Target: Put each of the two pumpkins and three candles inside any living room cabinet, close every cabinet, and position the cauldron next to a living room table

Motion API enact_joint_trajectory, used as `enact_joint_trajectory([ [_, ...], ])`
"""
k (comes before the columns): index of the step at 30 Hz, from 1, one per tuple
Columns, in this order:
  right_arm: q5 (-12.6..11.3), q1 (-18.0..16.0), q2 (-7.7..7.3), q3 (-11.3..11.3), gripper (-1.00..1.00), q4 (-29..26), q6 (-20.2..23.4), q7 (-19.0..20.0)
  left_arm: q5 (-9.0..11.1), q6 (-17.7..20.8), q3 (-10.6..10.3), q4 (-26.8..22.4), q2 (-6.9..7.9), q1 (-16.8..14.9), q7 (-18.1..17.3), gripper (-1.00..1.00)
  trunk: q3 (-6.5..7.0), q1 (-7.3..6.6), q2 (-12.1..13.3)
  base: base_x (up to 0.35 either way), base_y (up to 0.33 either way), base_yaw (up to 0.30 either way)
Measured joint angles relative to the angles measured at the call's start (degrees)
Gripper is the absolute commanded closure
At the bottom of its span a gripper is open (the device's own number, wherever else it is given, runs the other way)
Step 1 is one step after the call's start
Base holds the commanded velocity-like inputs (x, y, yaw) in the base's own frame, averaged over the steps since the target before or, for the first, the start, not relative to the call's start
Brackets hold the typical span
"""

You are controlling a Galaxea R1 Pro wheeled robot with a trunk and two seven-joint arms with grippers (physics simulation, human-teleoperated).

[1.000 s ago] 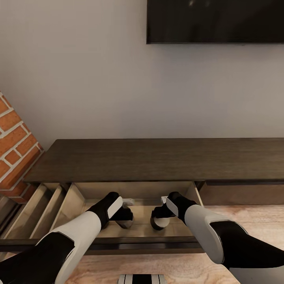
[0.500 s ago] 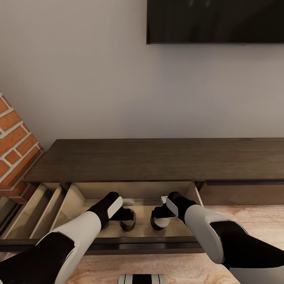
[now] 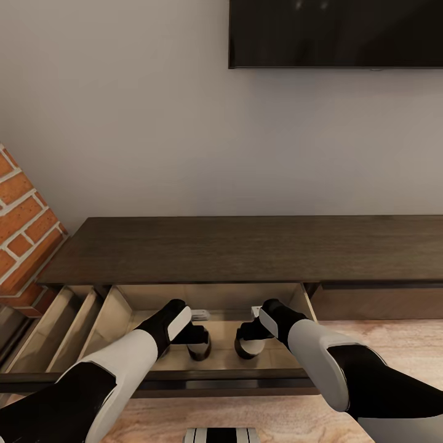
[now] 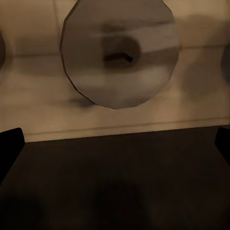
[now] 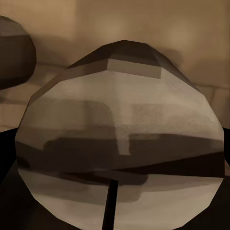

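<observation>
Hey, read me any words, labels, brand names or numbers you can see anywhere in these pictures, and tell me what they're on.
None: no readable text in any view.
The dark wall screen shows no logo.
The cabinet top and open drawer are plain.
The candles are unmarked.
The brick wall is plain too.
</observation>
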Motion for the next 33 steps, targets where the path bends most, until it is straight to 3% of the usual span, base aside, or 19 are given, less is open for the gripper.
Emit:
enact_joint_trajectory([
  [15, 0.0, 0.0, 0.0, 0.1, -1.0, 0.2, -1.1, 0.0, 0.0, 0.0, 0.0, 0.0, 0.0, 0.0, 0.0, -1.0, 0.0, 0.0, 0.0, 0.0, 0.0, 0.0],
  [24, 0.1, 0.0, 0.0, 0.2, -1.0, 1.2, -10.9, 0.0, 0.0, 0.0, 0.0, 0.0, 0.0, 0.0, 0.0, -1.0, 0.0, 0.0, 0.0, 0.0, 0.0, 0.0],
  [33, 0.1, 0.0, 0.0, 0.2, -1.0, 1.4, -12.2, 0.1, 0.0, -0.1, 0.0, 0.0, 0.0, 0.0, 0.0, -1.0, 0.0, 0.0, 0.0, 0.0, 0.0, 0.0],
])
